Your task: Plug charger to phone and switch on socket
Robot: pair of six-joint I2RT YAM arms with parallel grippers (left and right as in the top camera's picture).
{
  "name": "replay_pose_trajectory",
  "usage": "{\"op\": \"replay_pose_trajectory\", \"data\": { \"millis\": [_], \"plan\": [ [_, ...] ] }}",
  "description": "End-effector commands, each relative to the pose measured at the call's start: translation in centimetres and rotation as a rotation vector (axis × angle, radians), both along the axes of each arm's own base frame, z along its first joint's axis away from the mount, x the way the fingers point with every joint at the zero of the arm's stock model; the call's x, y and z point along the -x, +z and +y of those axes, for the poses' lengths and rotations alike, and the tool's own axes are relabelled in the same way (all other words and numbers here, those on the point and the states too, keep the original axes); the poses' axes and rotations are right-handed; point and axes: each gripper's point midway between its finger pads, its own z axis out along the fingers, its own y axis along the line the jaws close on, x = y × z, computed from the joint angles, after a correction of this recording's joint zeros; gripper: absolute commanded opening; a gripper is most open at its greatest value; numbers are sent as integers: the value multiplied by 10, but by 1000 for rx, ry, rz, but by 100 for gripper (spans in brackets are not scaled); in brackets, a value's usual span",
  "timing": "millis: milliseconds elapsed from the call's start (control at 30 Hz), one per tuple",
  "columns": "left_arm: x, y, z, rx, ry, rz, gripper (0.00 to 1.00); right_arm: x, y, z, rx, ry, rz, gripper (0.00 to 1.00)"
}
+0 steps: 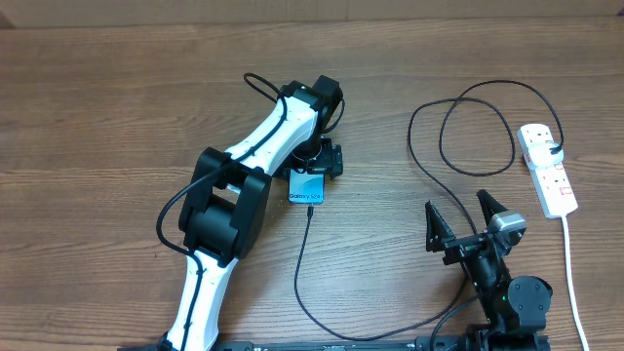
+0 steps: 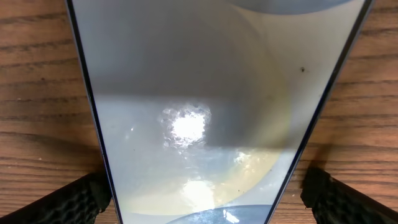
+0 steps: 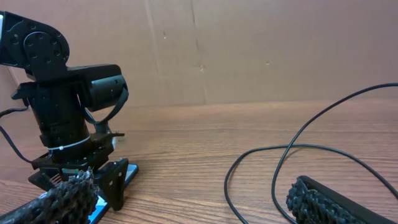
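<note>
Now | left gripper (image 2: 202, 196) pointing down, straddling phone (image 1: 307, 187), contact unclear | right gripper (image 1: 455, 201) wide open, empty

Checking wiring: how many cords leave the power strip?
2: the black charger loops left from the socket to the phone; the white cord runs off its near end.

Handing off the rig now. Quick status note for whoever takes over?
Left gripper: open over the phone, pads outside both long edges.
Right gripper: open, empty, apart from the socket.
Charger: its tip meets the phone's near end. It looks plugged in, but the seating is unconfirmed.
To do: check the plug, then press the socket's switch. The switch state can't be read from here.
</note>
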Motion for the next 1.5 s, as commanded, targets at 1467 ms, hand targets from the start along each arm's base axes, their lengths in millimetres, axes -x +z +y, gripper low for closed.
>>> {"op": "replay_pose_trajectory", "data": {
  "millis": [1467],
  "plan": [
    [14,-38,31,-87,51,34,83,0,-2,-1,1,-6,-4,100]
  ]
}}
